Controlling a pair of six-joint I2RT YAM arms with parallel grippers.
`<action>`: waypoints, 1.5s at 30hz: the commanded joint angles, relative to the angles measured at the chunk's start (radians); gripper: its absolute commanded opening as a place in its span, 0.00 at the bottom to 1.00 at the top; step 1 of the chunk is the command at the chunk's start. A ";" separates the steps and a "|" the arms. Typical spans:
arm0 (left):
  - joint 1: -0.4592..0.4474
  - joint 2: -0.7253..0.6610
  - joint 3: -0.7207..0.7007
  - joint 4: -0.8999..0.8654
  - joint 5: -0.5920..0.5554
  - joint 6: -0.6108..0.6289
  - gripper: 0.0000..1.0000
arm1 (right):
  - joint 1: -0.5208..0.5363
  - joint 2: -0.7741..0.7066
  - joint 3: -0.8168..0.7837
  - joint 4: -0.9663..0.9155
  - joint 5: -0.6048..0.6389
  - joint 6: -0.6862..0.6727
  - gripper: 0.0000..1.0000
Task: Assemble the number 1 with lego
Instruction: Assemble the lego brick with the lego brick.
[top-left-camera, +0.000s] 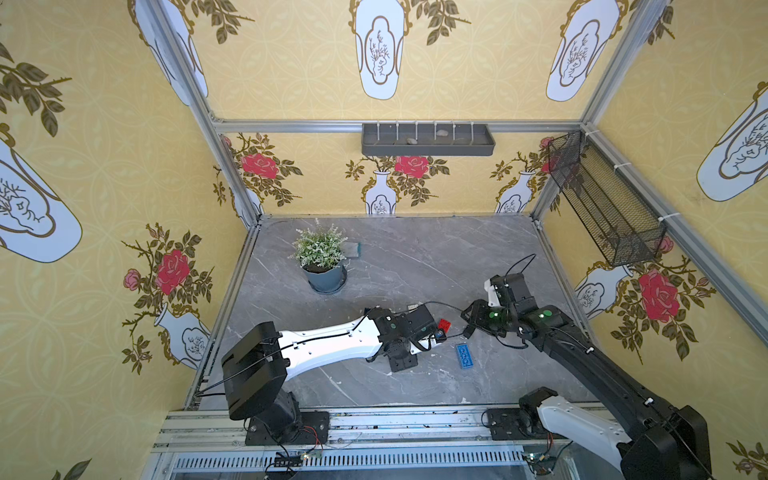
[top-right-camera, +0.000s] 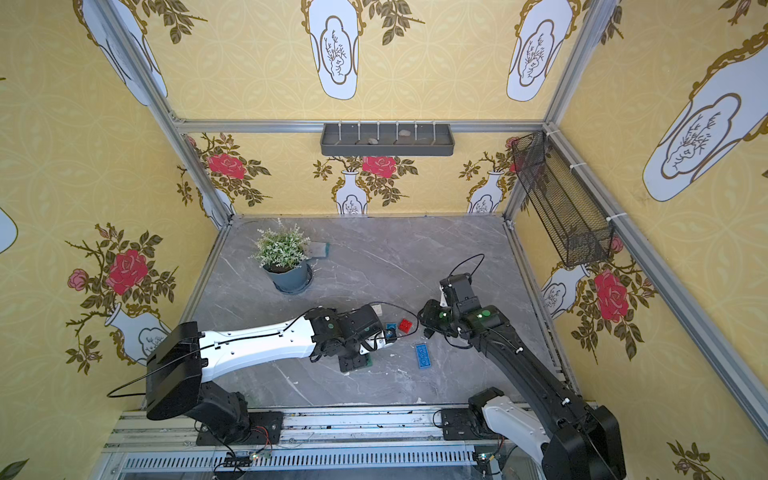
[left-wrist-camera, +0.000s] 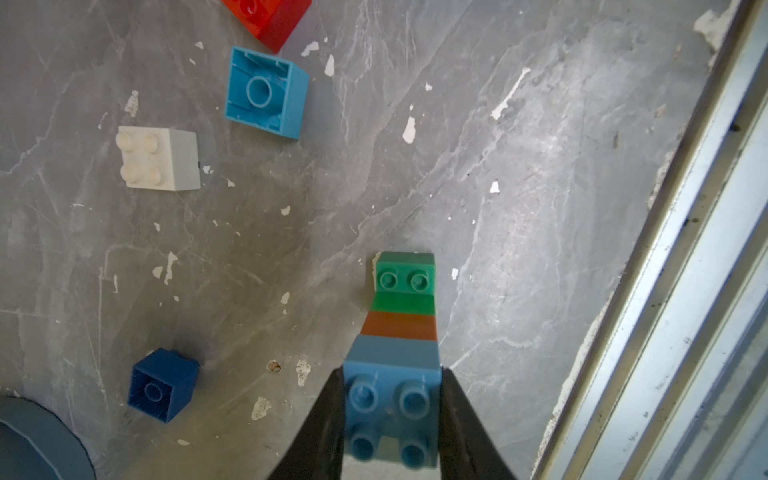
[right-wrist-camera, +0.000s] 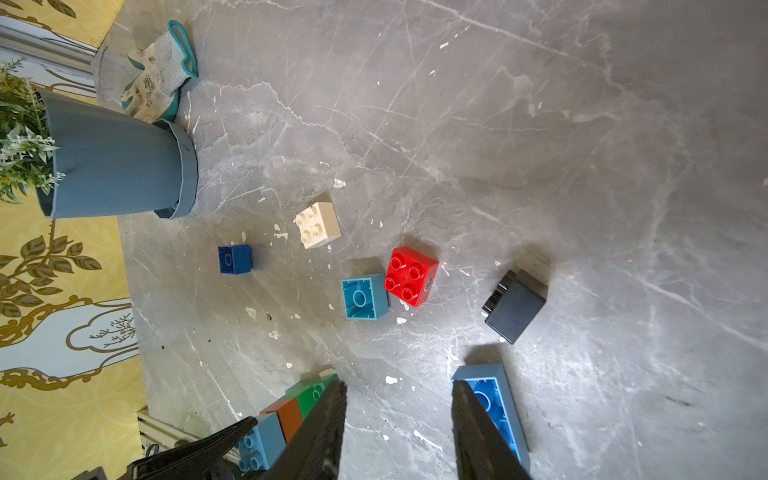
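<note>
Brick stack (left-wrist-camera: 399, 328) in left claw (left-wrist-camera: 392, 374), near rail (left-wrist-camera: 685, 270)

You have no text, label, brand or number to read in any of these views. The studs of the red brick (left-wrist-camera: 270, 16) carry no visible marks in the right wrist view. The studs of the white brick (right-wrist-camera: 318, 224) show nothing legible either.

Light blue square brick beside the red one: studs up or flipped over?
Flipped over. The light blue brick shows its hollow underside, with the round tube, facing up; no studs are visible.
</note>
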 joint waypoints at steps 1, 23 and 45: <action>0.000 0.005 -0.009 -0.041 0.001 0.010 0.38 | 0.000 0.003 0.001 0.020 -0.011 0.003 0.45; 0.001 -0.078 -0.011 -0.018 -0.005 0.007 0.63 | 0.001 0.007 0.005 0.017 -0.014 -0.004 0.45; 0.108 -0.621 -0.309 0.222 -0.123 -0.947 0.64 | 0.313 0.205 0.123 0.070 -0.117 -0.057 0.52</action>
